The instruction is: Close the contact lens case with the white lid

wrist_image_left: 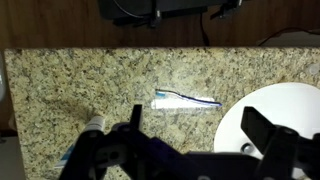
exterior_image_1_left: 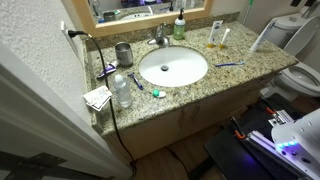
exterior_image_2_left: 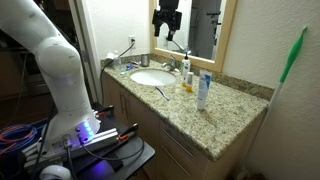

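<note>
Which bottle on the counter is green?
The green bottle stands behind the sink, beside the faucet. The clear bottle is near the front edge; the amber bottle stands farther from the faucet.

Warm, even indoor light on the granite countertop (exterior_image_1_left: 245, 72), faint soft shadows, white sink basin (wrist_image_left: 285, 110) glaring in the wrist view, end effector (wrist_image_left: 192, 122) dark and blurred up close, blue glow on the robot base (exterior_image_2_left: 88, 130), coarse low-resolution frames.
</note>
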### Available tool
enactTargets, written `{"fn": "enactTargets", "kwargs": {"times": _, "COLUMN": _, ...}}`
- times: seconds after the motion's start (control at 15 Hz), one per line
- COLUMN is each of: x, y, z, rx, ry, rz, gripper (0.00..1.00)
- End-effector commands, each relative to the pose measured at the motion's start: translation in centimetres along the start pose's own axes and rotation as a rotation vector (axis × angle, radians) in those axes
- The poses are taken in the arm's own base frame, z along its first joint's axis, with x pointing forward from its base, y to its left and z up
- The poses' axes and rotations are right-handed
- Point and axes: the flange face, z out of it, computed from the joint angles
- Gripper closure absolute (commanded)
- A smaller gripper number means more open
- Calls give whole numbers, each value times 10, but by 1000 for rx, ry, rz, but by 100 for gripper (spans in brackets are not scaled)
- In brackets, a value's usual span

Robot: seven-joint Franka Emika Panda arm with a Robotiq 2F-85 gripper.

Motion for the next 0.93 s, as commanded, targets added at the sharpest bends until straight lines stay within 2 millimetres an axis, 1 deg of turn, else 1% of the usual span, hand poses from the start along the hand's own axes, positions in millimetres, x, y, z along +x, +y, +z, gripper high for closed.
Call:
{"fn": "enactTargets", "kwargs": {"times": 0.0, "x": 27, "y": -83, "z": 19, "rx": -60, "ry": -40, "rz": -178, "gripper": 0}}
{"fn": "enactTargets", "kwargs": {"times": 0.07, "x": 30, "y": -111, "z": 22, "rx": -68, "ry": -34, "rz": -237, "gripper": 0}}
{"fn": "enactTargets", "kwargs": {"times": 0.2, "x": 30, "y": -176, "z": 35, "rx": -103, "ry": -29, "rz": -363, "gripper": 0}}
{"fn": "enactTargets", "kwargs": {"times": 0.33, "x": 24, "y": -243, "z": 42, "rx": -150, "ry": -10, "rz": -487, "gripper": 0}}
{"fn": "enactTargets", "kwargs": {"times": 0.4, "x": 17, "y": -258, "z": 28, "rx": -191, "ry": 28, "rz": -534, "gripper": 0}}
{"fn": "enactTargets", "kwargs": {"times": 0.47, "x": 24, "y": -237, "z": 35, "rx": -159, "ry": -14, "rz": -466, "gripper": 0}}
{"fn": "enactTargets", "kwargs": {"times": 0.53, "x": 19, "y": -258, "z": 34, "rx": -178, "ry": 1, "rz": -505, "gripper": 0}}
{"fn": "enactTargets", "kwargs": {"times": 0.6, "x": 15, "y": -269, "z": 33, "rx": -187, "ry": 7, "rz": -525, "gripper": 0}}
{"fn": "enactTargets", "kwargs": {"times": 0.67, "x": 13, "y": -270, "z": 31, "rx": -189, "ry": 12, "rz": -528, "gripper": 0}}
{"fn": "enactTargets", "kwargs": {"times": 0.73, "x": 24, "y": -269, "z": 41, "rx": -174, "ry": -8, "rz": -526, "gripper": 0}}
{"fn": "enactTargets", "kwargs": {"times": 0.87, "x": 27, "y": -285, "z": 67, "rx": -171, "ry": 24, "rz": -594, "gripper": 0}}
